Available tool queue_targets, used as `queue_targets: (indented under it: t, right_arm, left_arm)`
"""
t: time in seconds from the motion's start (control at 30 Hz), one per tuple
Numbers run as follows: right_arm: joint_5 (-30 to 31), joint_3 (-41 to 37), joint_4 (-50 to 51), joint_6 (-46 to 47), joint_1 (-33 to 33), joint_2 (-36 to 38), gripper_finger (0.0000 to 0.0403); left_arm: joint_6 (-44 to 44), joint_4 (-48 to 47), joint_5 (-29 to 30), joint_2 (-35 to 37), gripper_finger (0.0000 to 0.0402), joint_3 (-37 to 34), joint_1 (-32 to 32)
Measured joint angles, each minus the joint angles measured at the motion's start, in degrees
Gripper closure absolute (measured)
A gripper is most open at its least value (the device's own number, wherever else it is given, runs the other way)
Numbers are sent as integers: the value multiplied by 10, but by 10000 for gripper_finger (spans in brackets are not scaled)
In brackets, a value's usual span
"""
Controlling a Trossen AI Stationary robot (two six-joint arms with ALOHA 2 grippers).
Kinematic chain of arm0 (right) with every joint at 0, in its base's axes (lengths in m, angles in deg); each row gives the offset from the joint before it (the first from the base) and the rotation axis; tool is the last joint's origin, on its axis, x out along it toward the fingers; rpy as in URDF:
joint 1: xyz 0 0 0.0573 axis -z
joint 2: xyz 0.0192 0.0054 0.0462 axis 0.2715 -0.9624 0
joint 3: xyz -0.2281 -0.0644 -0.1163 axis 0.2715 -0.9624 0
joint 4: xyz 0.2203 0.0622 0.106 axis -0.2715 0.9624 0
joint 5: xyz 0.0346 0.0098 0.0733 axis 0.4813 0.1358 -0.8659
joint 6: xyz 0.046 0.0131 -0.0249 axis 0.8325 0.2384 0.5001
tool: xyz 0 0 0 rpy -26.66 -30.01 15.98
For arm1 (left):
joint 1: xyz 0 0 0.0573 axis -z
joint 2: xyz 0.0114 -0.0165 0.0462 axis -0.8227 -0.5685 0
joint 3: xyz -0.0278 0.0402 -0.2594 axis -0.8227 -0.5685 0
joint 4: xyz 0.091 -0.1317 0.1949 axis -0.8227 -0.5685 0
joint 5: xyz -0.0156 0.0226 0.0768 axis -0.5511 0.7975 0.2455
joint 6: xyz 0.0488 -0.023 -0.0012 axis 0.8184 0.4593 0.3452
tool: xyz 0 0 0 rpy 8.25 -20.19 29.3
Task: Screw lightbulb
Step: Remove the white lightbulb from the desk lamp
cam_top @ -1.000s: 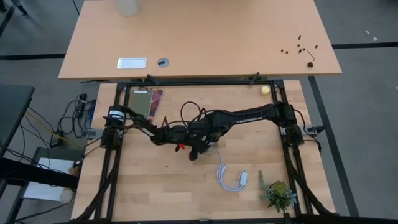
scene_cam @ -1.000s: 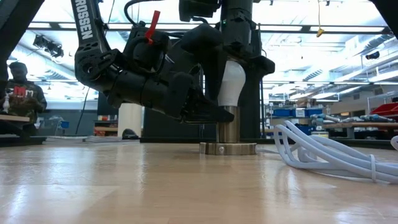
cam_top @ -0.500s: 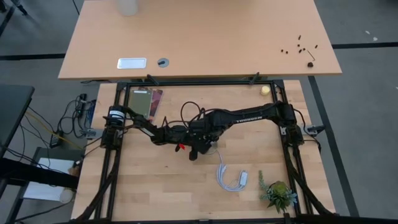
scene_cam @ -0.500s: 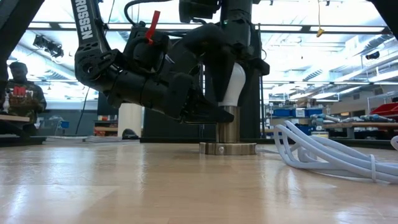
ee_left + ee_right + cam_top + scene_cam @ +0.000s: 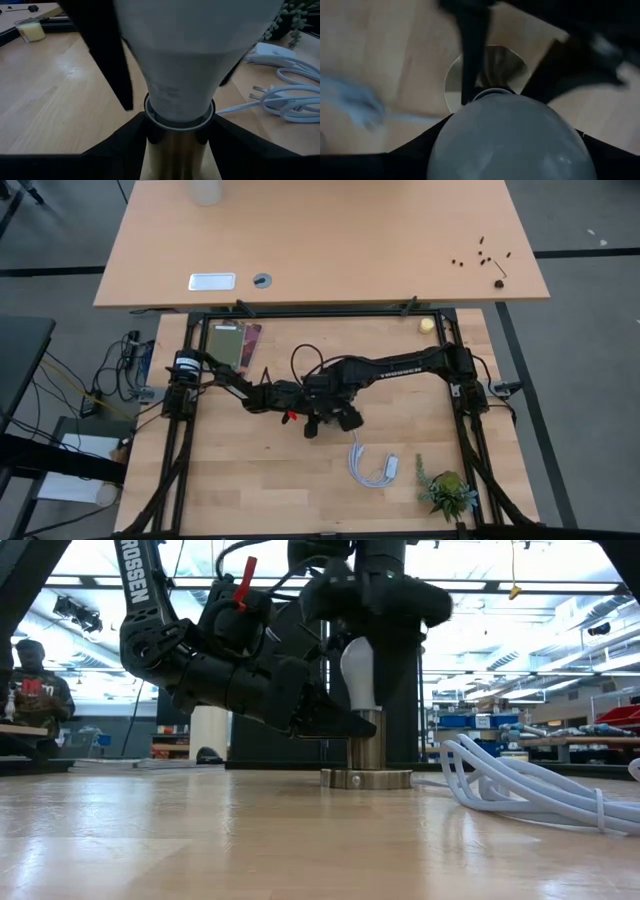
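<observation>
The frosted-white lightbulb (image 5: 358,675) stands upright with its base in a metal socket cylinder (image 5: 366,740) on a round disc base (image 5: 366,778) at mid table. My right gripper (image 5: 345,417) comes down from above and is shut on the bulb. My left gripper (image 5: 322,423) reaches in low from the table's left and is shut on the socket cylinder. The left wrist view shows the bulb (image 5: 185,60) seated in the socket's mouth (image 5: 177,145). The right wrist view shows the bulb's dome (image 5: 505,135) above the disc (image 5: 485,75). My left gripper pinches the socket's cylinder (image 5: 175,160) between its two fingers, just below the mouth. The fingers come slanting down from the table's left. The socket stands upright on its disc on the table. My right gripper pinches the bulb's rounded sides (image 5: 445,145) between its two fingers (image 5: 107,60) from above, pointing down. The bulb stands upright with its base in the socket.
A coiled white cable with plug (image 5: 372,467) lies just near-right of the socket and shows in the low view (image 5: 530,785). A small plant (image 5: 447,493) stands at the near right. Two flat books lie at far left. A person (image 5: 35,690) sits beyond the table.
My right gripper has turned about its upright axis while staying over the socket, now shut on the bulb; its fingers now cover more of the bulb in the low view. My left gripper and the socket have kept still.
</observation>
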Motion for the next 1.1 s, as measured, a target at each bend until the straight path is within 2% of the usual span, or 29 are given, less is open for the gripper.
queue_targets:
  t: [0.1, 0.2, 0.3, 0.37, 0.67, 0.97, 1.1]
  right_arm:
    - [0, 0, 0, -150, 0, 0, 151]
    - [22, 0, 1, -260, -1, 0, 139]
    - [47, 0, -10, -302, 0, 0, 116]
    - [61, 1, -8, -289, -2, 0, 103]
    - [68, 41, 17, -82, -26, -1, 67]
    - [63, 51, 44, 241, -30, -1, 50]
    - [62, 51, 67, 426, -16, -1, 50]
  left_arm:
    - [0, 0, 1, 0, 201, 0, 0]
    - [2, 0, 2, 0, 201, 0, 0]
    - [0, 0, 0, 0, 201, 0, 0]
    - [0, 0, 0, 0, 201, 0, 0]
    - [0, 0, -1, 0, 201, 0, 0]
    - [0, 0, -1, 0, 201, 0, 0]
    - [-4, 0, -1, 0, 201, 0, 0]
